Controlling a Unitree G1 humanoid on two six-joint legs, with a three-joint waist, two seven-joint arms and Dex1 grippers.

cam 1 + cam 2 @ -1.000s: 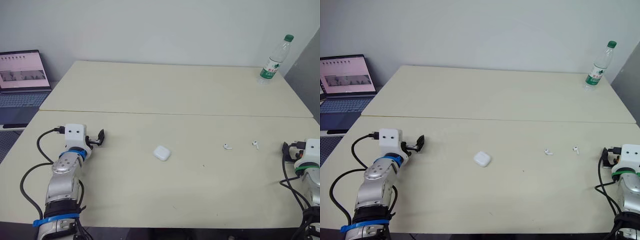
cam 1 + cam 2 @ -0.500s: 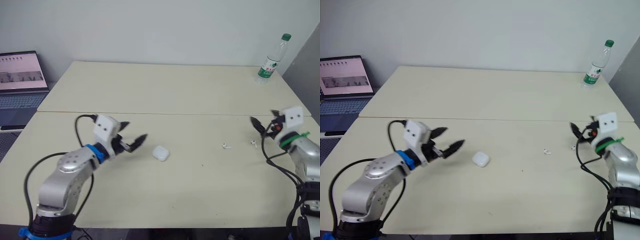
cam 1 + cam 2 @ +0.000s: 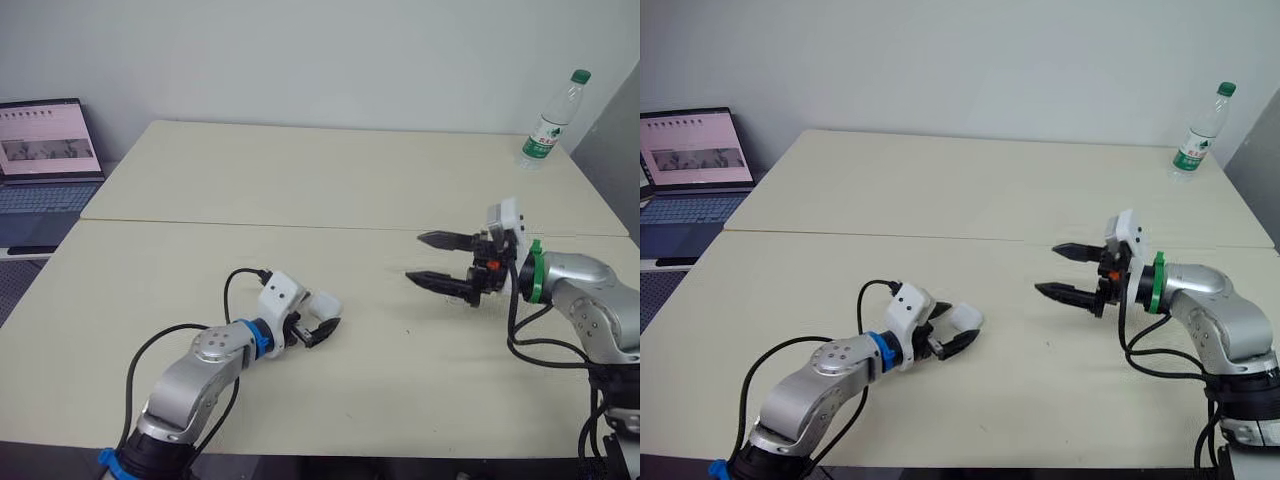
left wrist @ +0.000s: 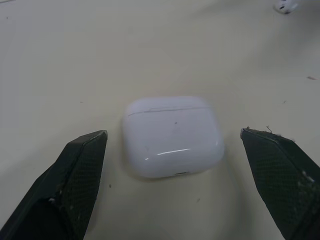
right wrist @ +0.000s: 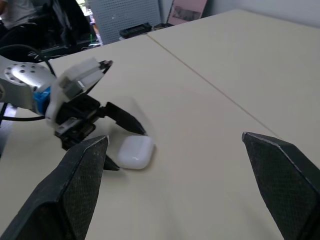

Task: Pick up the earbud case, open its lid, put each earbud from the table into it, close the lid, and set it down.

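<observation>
Earbud case (image 4: 172,136) lies flat on the table (image 3: 300,190), right between your left gripper's (image 3: 958,327) spread fingers, with a gap on either side and nothing touching. Its broader side runs from finger to finger, and the lid seam sits at the end away from the wrist. Your left arm is plainly the nearer one. Your right gripper (image 3: 414,257) hangs wide open and empty, well apart from the case. Closing the left looks like your move.
</observation>
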